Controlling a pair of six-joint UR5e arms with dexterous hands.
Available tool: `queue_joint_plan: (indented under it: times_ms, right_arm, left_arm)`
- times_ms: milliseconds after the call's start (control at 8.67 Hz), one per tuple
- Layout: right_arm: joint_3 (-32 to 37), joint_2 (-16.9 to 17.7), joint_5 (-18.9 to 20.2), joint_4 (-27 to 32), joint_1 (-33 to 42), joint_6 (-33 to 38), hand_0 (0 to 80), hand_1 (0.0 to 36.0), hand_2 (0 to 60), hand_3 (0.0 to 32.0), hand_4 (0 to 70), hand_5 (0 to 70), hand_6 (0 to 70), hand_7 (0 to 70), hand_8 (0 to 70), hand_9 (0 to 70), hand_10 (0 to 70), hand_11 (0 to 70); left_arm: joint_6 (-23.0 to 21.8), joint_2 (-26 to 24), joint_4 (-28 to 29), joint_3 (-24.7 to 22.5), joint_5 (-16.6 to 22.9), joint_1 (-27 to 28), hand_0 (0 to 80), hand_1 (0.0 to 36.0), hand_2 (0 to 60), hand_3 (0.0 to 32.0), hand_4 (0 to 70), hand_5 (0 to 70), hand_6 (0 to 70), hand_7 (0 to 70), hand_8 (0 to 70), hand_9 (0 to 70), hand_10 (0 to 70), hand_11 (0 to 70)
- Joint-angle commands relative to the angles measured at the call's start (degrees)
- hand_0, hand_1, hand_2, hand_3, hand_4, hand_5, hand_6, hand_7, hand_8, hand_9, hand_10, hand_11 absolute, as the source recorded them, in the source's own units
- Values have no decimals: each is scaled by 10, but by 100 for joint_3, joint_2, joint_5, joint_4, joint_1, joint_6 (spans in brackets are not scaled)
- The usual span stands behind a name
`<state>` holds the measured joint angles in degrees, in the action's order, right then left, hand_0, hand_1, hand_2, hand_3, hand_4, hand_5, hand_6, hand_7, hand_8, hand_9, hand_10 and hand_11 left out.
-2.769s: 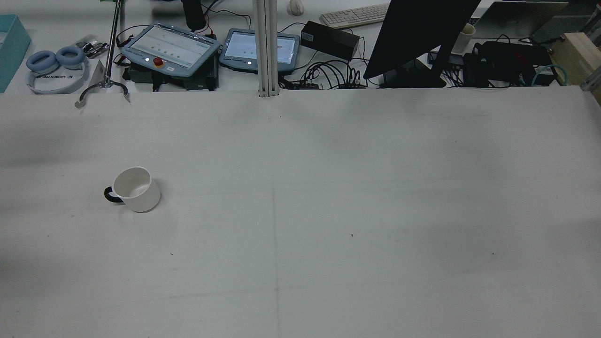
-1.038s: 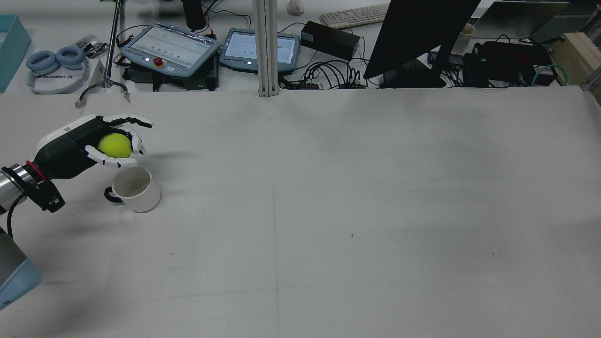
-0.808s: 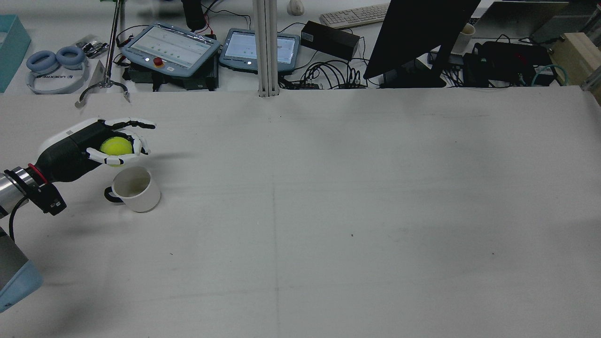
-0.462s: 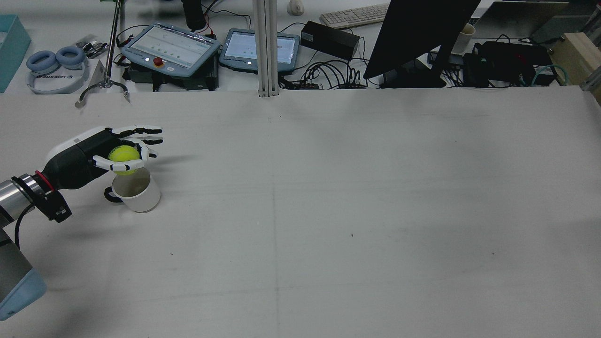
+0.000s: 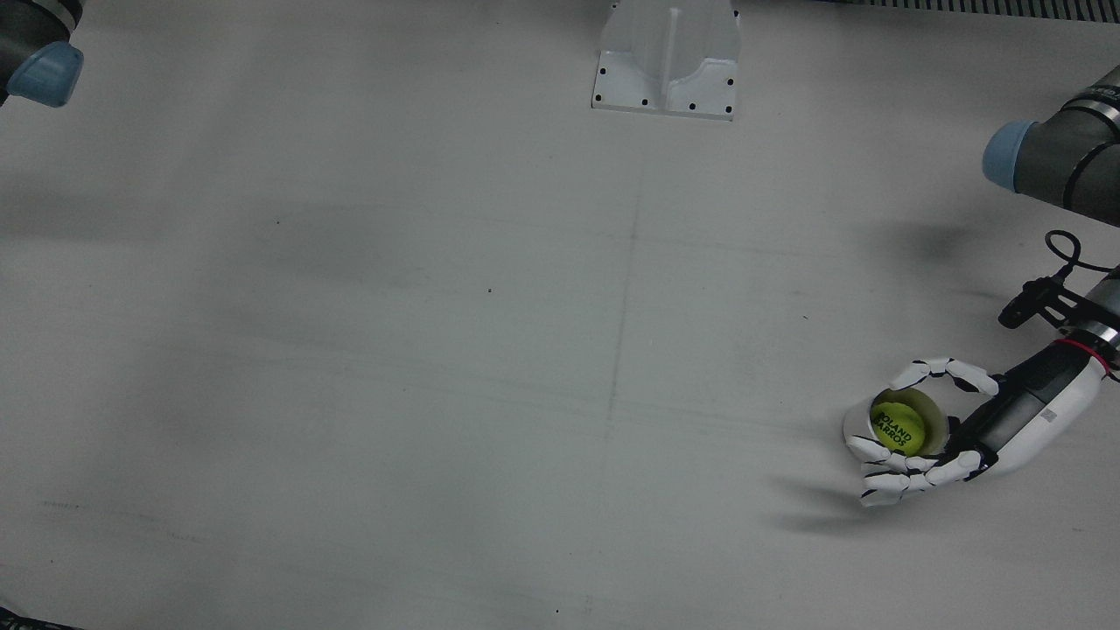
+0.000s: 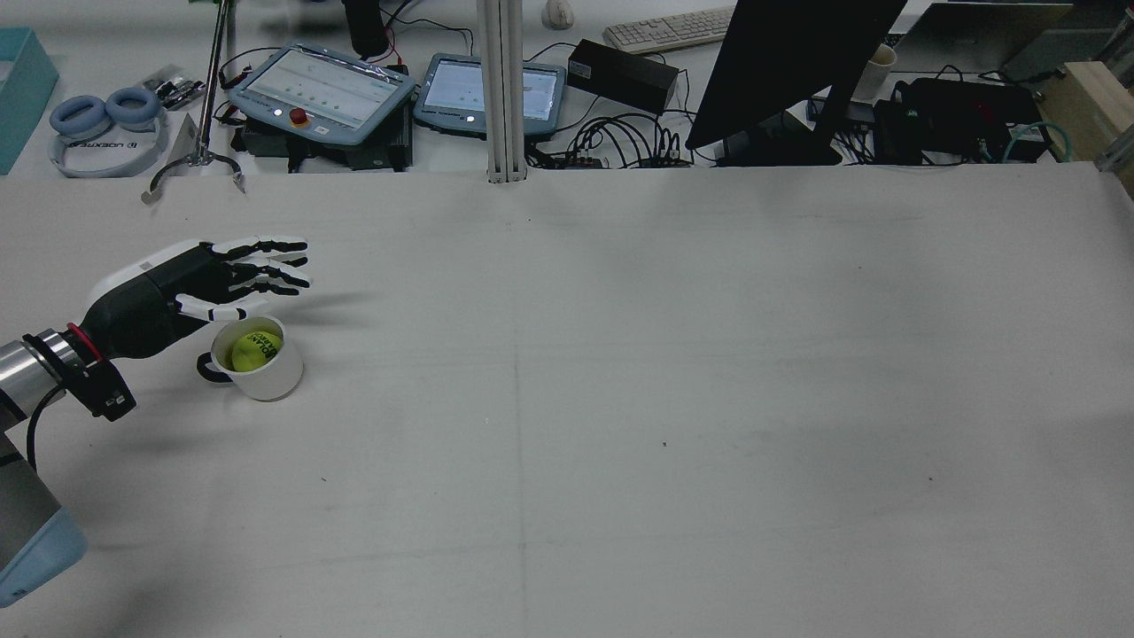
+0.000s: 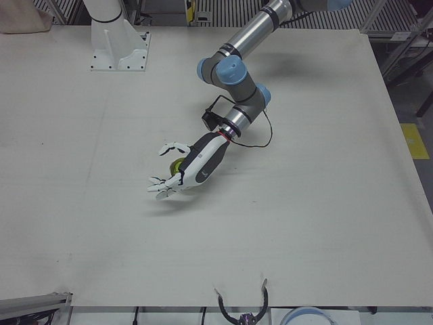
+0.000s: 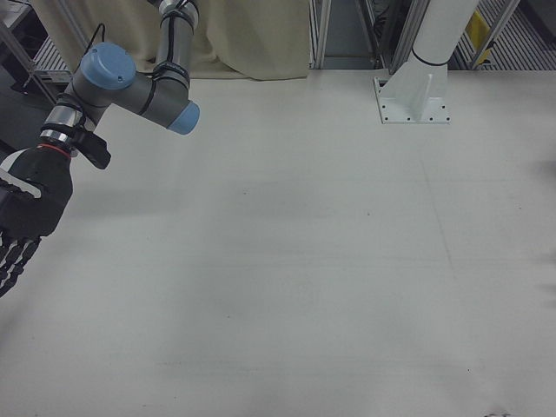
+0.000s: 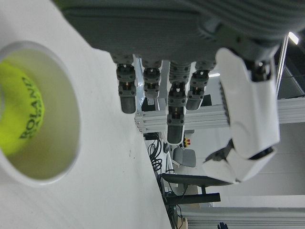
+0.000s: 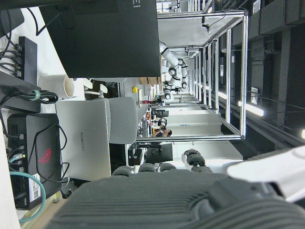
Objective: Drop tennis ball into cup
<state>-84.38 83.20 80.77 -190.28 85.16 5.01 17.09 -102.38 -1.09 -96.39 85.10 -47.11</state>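
The yellow tennis ball [image 6: 255,349] lies inside the white cup [image 6: 273,381] with a black handle, which stands upright on the table's left side. The ball [image 5: 898,428] shows in the cup [image 5: 847,430] from above, and in the left hand view [image 9: 19,117] within the rim [image 9: 71,119]. My left hand [image 6: 208,283] hovers just above and behind the cup, open and empty, fingers spread. It also shows in the front view [image 5: 971,433] and the left-front view [image 7: 193,169]. My right hand [image 8: 26,208] hangs far off at the other side, fingers straight, holding nothing.
Beyond the table's far edge are two teach pendants [image 6: 323,93], a black monitor [image 6: 788,62], cables, headphones [image 6: 102,115] and a metal stand [image 6: 205,159]. An upright post [image 6: 502,89] stands at mid back. The white pedestal [image 5: 667,57] sits at the robot's side.
My left hand came in with the ball, moved over the cup and opened its fingers. The ball fell from the hand into the cup.
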Motion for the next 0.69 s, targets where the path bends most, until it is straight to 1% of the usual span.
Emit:
queue_joint_plan:
  times_ms: [0,115,231,346,462,577]
  right_arm:
    - [0,-6,0,0,1,-9,0,0,0,0,0,0,0,0,0,0,0,0]
    - [0,3,0,0,1,0,0,0,0,0,0,0,0,0,0,0,0,0]
    - [0,-6,0,0,1,0,0,0,0,0,0,0,0,0,0,0,0,0]
    - [0,3,0,0,1,0,0,0,0,0,0,0,0,0,0,0,0,0]
    - [0,-6,0,0,1,0,0,0,0,0,0,0,0,0,0,0,0,0]
    - [0,-6,0,0,1,-9,0,0,0,0,0,0,0,0,0,0,0,0]
  left_arm:
    - [-408,17,-93,-117,58,-944,487,193,378,0,194,131,402,156,140,106,160,247]
    - [-399,-9,-154,-117,129,-1506,488,194,385,0,206,130,405,166,141,109,160,247]
    - [-390,-18,-233,-82,234,-1885,485,193,384,0,216,125,385,178,137,111,163,250]
    - [-382,-18,-277,22,261,-2272,486,187,398,0,236,143,497,180,159,112,164,253]
    - [-373,-10,-278,93,270,-2598,488,190,392,0,248,136,457,206,152,118,167,256]
    - [-364,17,-287,120,270,-2862,493,194,385,0,256,134,442,229,150,124,174,266]
